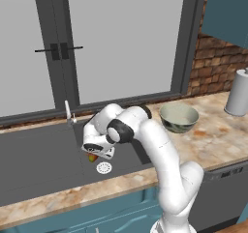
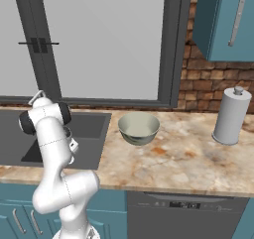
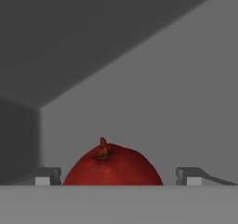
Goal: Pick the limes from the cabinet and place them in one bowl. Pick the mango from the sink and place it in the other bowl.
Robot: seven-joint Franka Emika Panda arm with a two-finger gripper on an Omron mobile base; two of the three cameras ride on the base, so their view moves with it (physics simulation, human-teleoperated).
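marble counter [image 1: 218,135] ran round the dark sink [image 1: 38,154], where your gripper [image 3: 118,183] hung low over the mango [image 3: 113,166]. this looked like the mango step; next you needed to close and lift. the jaws stood wide, one either side of the fruit. both base views showed the cabinet [image 2: 223,25].

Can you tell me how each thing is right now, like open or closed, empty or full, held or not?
gripper: open, fingers on either side of the mango, down in the sink
mango: between the fingers, not gripped, stem up
sink: holds the mango beside its drain
bowl: upright on the counter, empty
cabinet: door closed
paper towel roll: standing upright
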